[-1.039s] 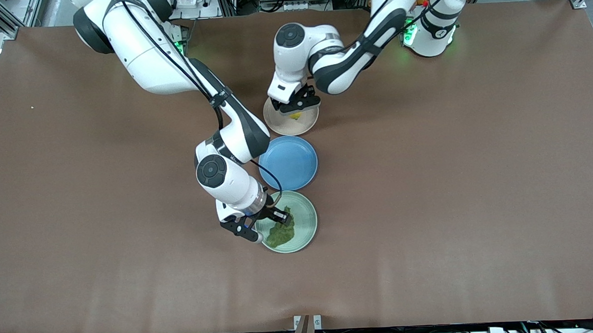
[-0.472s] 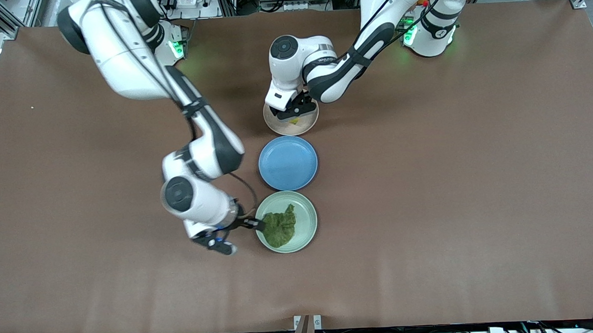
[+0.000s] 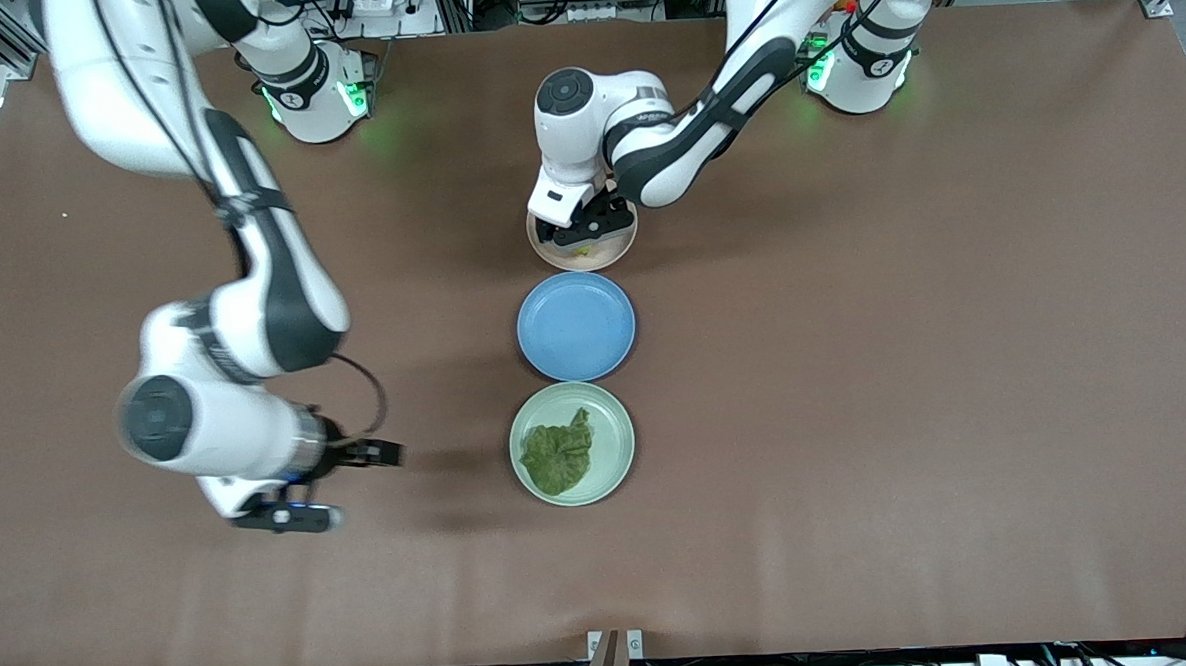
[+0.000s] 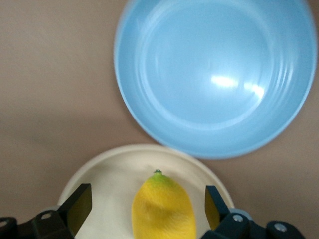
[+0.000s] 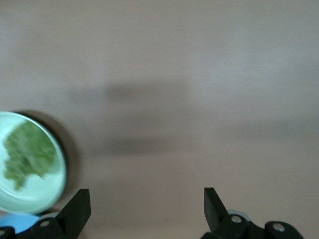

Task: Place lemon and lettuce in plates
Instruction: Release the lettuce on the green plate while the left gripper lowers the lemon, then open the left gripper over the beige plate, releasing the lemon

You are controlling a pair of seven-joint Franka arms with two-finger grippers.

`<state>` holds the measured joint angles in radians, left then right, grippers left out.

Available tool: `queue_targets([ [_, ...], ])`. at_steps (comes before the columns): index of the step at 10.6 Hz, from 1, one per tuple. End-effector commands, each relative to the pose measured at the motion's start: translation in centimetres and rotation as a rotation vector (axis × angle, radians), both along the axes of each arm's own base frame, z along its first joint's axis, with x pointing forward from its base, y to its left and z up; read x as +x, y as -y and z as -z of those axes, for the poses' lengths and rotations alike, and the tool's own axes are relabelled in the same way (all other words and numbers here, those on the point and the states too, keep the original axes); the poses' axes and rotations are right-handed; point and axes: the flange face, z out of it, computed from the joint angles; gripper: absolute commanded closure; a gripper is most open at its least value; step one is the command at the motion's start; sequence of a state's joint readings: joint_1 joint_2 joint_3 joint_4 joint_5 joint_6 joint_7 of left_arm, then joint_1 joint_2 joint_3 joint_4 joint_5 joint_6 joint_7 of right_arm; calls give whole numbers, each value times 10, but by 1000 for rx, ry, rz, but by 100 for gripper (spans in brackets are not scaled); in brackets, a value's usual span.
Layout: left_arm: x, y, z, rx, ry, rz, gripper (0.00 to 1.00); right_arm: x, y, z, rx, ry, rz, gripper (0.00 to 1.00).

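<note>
The lettuce point(image 3: 558, 457) lies flat in the mint green plate point(image 3: 619, 424), the plate nearest the front camera. Both show in the right wrist view, the lettuce point(image 5: 27, 154) on the plate point(image 5: 45, 199). My right gripper point(image 3: 364, 485) is open and empty over bare table, beside that plate toward the right arm's end; its jaws point(image 5: 145, 201) frame only table. My left gripper point(image 3: 581, 235) is over the beige-pink plate point(image 3: 612, 256). Its jaws stand open on either side of the lemon point(image 4: 163, 206), with a gap on each side. The lemon rests on that plate point(image 4: 112, 169).
An empty blue plate point(image 3: 576, 326) sits between the two task plates, close to both; it also shows in the left wrist view point(image 4: 214, 74). Brown table point(image 3: 904, 359) stretches wide on both sides of the plate row.
My right arm has pulled away from the green plate toward its own end of the table, leaving the lettuce there. My left gripper stays over the beige-pink plate, shifted slightly.
</note>
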<state>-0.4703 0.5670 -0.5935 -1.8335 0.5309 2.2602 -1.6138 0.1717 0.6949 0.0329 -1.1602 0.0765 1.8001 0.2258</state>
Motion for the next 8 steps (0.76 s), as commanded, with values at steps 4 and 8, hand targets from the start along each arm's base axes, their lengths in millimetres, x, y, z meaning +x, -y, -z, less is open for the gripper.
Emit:
queue_targets([
  [4, 126, -84, -161, 100, 56, 107, 0, -65, 94, -143, -57, -77, -38, 0],
  [8, 222, -200, -232, 53, 2, 172, 0, -102, 101, -225, -121, 5, -37, 0],
])
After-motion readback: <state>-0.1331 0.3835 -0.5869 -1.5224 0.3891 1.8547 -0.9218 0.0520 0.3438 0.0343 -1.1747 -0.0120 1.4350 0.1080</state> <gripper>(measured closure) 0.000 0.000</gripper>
